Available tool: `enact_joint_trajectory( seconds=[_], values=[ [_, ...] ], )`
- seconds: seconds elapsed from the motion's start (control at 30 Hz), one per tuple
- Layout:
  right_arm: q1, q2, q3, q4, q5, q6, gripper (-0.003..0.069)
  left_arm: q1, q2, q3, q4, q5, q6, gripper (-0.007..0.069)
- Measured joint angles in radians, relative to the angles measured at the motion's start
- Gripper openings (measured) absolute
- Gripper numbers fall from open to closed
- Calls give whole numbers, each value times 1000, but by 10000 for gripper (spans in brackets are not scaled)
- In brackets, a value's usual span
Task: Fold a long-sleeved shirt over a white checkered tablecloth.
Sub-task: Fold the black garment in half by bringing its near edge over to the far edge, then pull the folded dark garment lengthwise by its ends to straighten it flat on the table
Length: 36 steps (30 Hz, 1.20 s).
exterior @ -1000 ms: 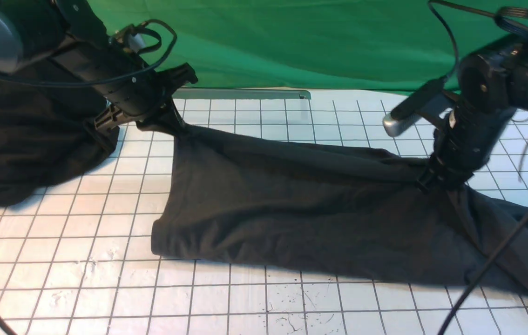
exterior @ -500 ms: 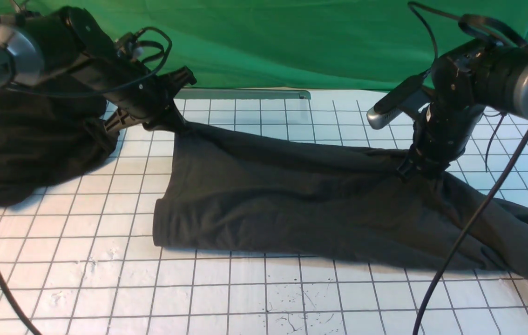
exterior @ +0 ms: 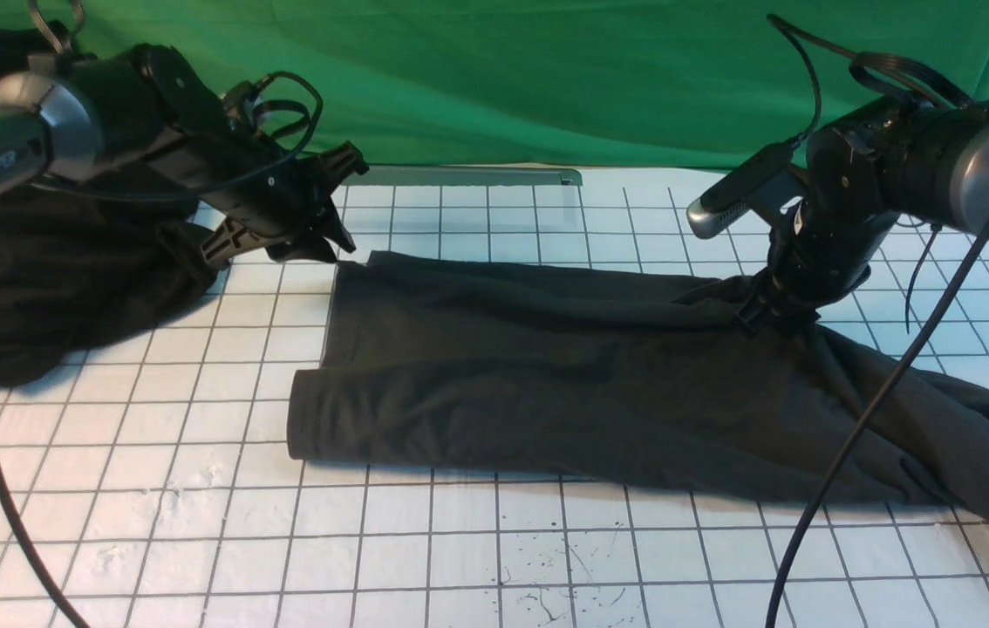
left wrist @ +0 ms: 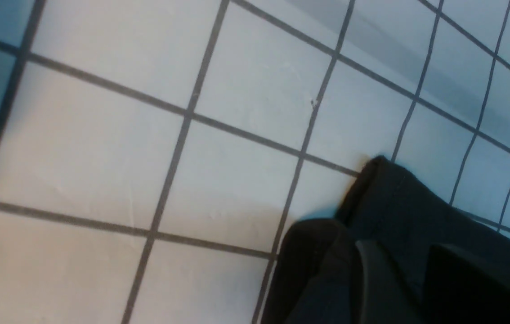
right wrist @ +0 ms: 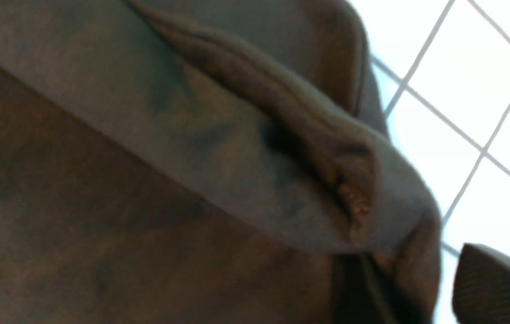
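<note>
1. Hovering parted, my left fingers (exterior: 317,246) clear the long-sleeved shirt (exterior: 547,384), its corner flat on the white checkered tablecloth (exterior: 460,558).
2. My right fingers (exterior: 769,316), apart too, touch its bunched edge, letting the fold settle, I judge.

bare white checkered tablecloth (exterior: 198,541) across bottom of frame: open pass. long-sleeved shirt (exterior: 564,384) fills the middle, trailing off lower right. black fabric heap (exterior: 50,279) blocks the left edge. narrow bare lane between them. cable (exterior: 846,460) crosses lower right.
</note>
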Motion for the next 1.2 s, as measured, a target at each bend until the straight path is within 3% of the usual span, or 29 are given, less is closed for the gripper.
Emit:
enact_joint_trajectory(
  seconds=[0.23,0.43,0.5,0.63,0.73,0.83,0.9,1.0,1.13,1.2],
  values=[
    [0,-61,-120,-24,53,56,340,32,-70,-159,15,78,38,369],
    [0,-112,-207,-2,233,80,337,36,-104,-306,15,217,93,391],
    [0,-111,-207,7,342,63,295,35,-105,-330,15,274,116,367],
    [-5,-130,-177,22,438,37,68,35,-105,-337,19,325,136,269],
    [-22,-210,-90,77,443,45,10,35,-105,-337,20,355,142,148],
    [-51,-353,68,114,444,56,6,35,-105,-337,33,393,170,31],
    [-70,-410,143,118,444,69,15,35,-104,-337,37,401,175,15],
    [-146,-530,348,124,410,98,100,35,-104,-338,38,413,183,1],
    [-243,-585,597,161,299,119,324,35,-104,-338,38,413,193,1],
    [-247,-581,667,187,254,111,357,35,-104,-338,38,413,199,1]
  ],
)
